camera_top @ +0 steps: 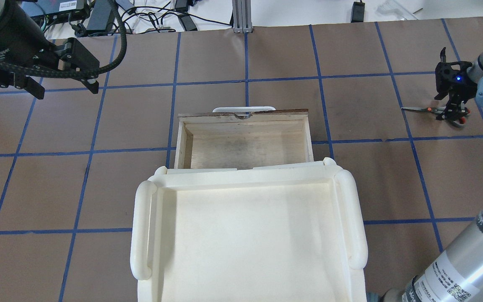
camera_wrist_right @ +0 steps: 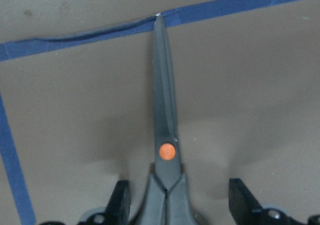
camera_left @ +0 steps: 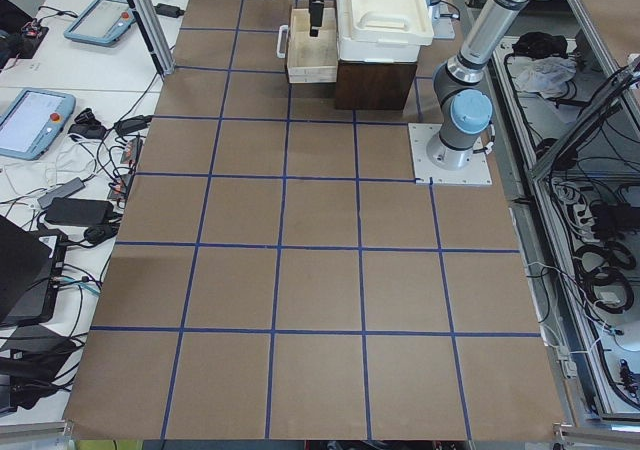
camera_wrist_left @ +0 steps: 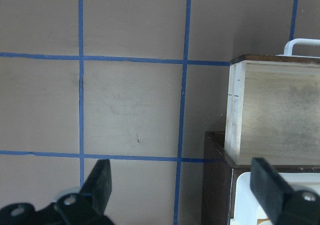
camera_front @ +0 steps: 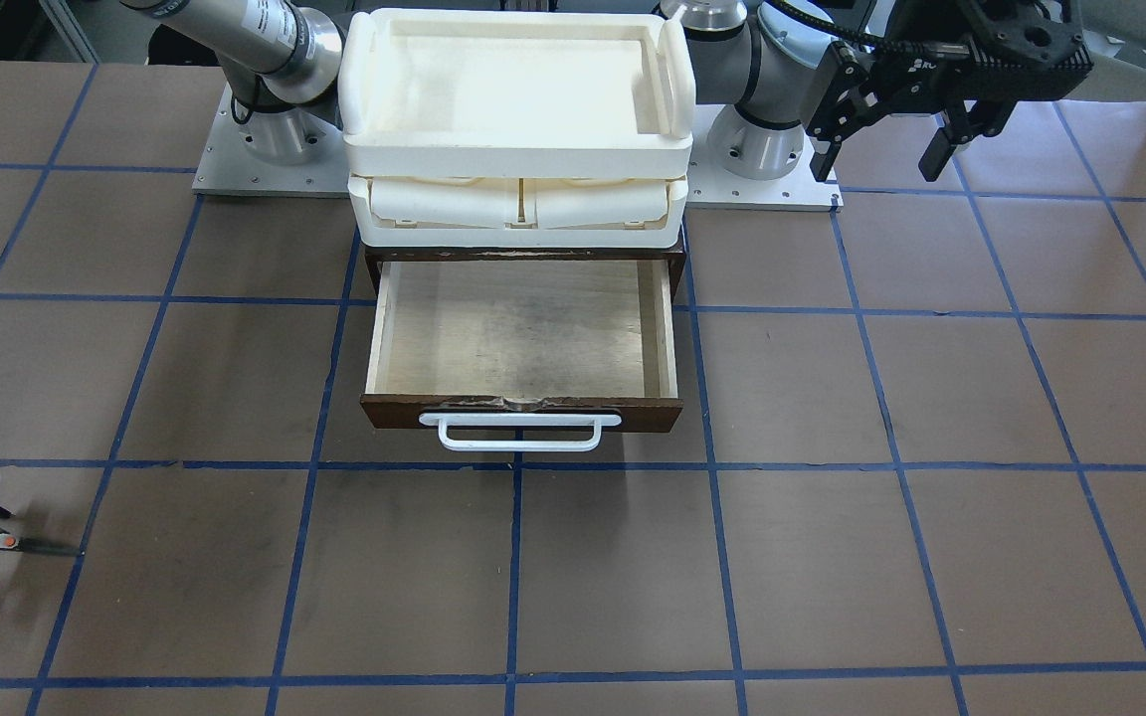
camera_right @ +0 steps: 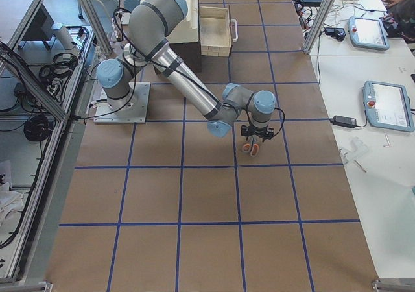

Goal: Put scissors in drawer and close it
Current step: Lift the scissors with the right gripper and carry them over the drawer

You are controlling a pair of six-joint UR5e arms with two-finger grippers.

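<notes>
The scissors lie flat on the brown table to the drawer's right, seen from the robot; they also show in the overhead view. In the right wrist view the dark blades point away, and the orange pivot dot is plain. My right gripper is open and straddles the scissors just behind the pivot, its fingers apart from them on both sides. The brown drawer with the white handle is pulled open and holds nothing. My left gripper is open and empty, held above the table to the drawer's left.
A cream plastic tray unit stands on the brown cabinet above the drawer. Both arm bases sit behind it. The brown table has a grid of blue tape lines. Cables and devices lie beyond the far edge.
</notes>
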